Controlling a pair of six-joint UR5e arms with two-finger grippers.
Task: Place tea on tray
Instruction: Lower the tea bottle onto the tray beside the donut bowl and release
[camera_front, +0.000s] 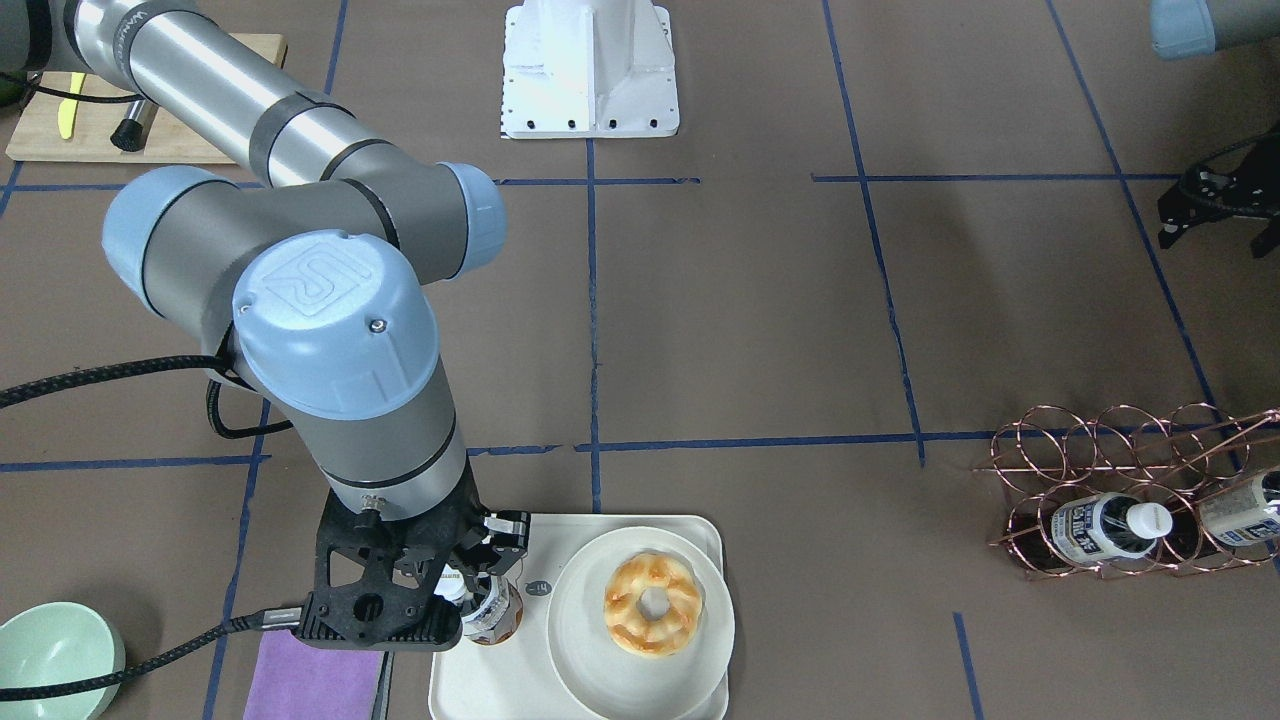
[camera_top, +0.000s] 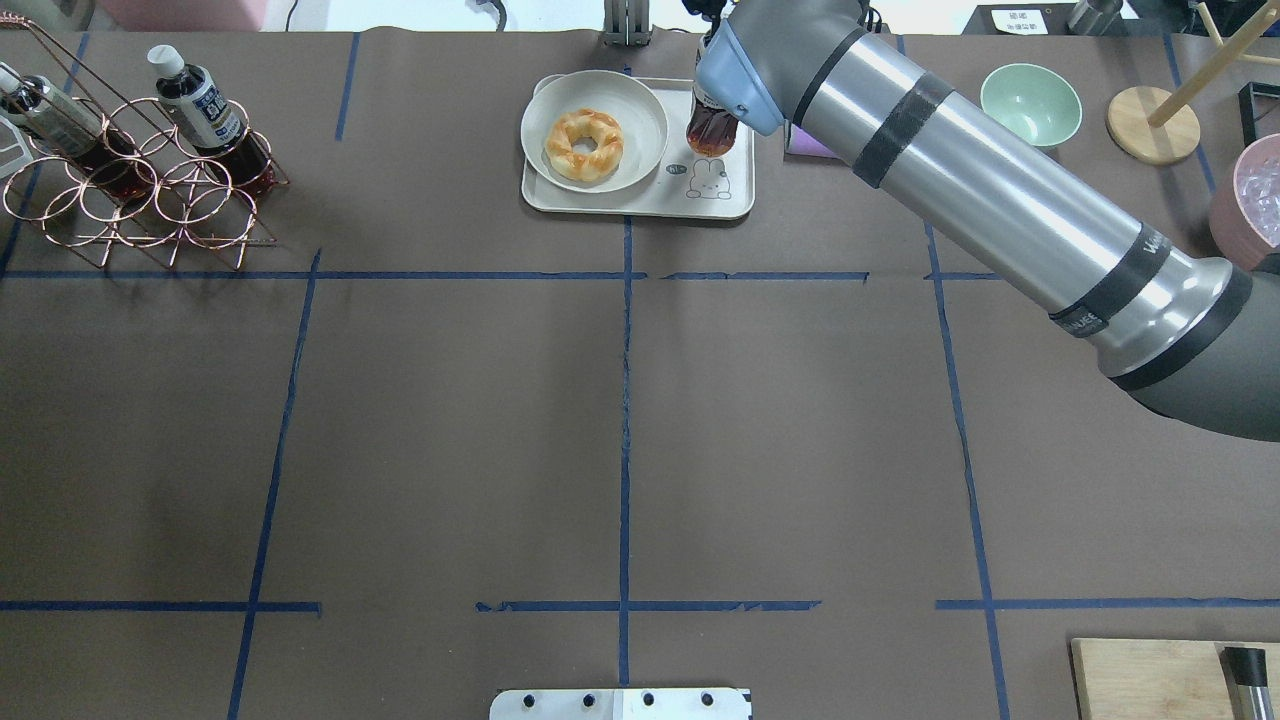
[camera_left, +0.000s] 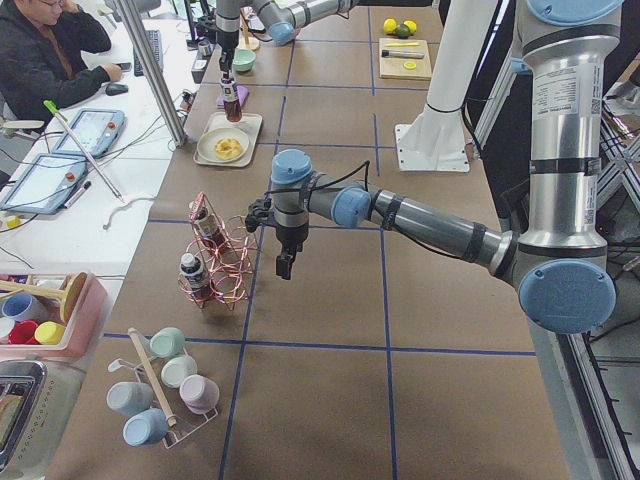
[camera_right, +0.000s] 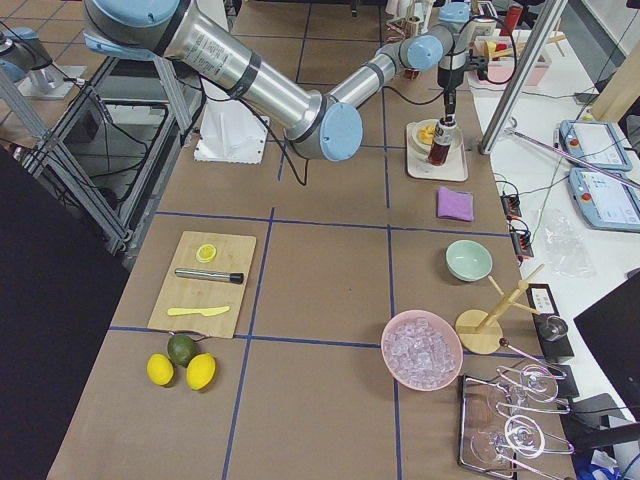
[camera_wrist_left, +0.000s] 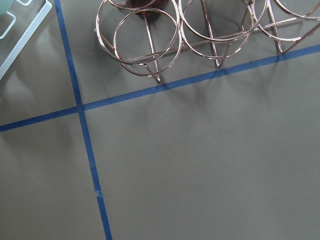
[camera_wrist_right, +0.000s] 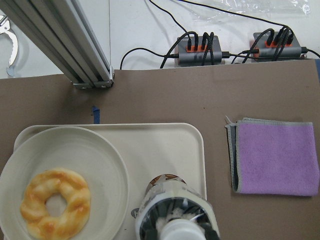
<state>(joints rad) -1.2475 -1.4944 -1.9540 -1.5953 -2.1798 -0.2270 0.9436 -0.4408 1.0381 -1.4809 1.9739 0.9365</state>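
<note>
Tea (camera_wrist_right: 172, 200) hung upright directly beneath my right gripper (camera_front: 487, 580), its jaws clamped on the neck, over the bare end of the tray (camera_front: 490, 680) beside the plate (camera_front: 575, 640). I couldn't tell whether its base touched; release and retreat were left.

tea (camera_wrist_right: 167, 197): clear glossy plastic, white plastic cap
tray (camera_wrist_right: 165, 145): smooth cream plastic, slight sheen
desk (camera_top: 450, 420): matt brown paper-like cover, blue tape
rack (camera_front: 1135, 490): shiny copper-coloured wire
cloth (camera_wrist_right: 277, 157): soft purple fabric, stitched edge
</note>
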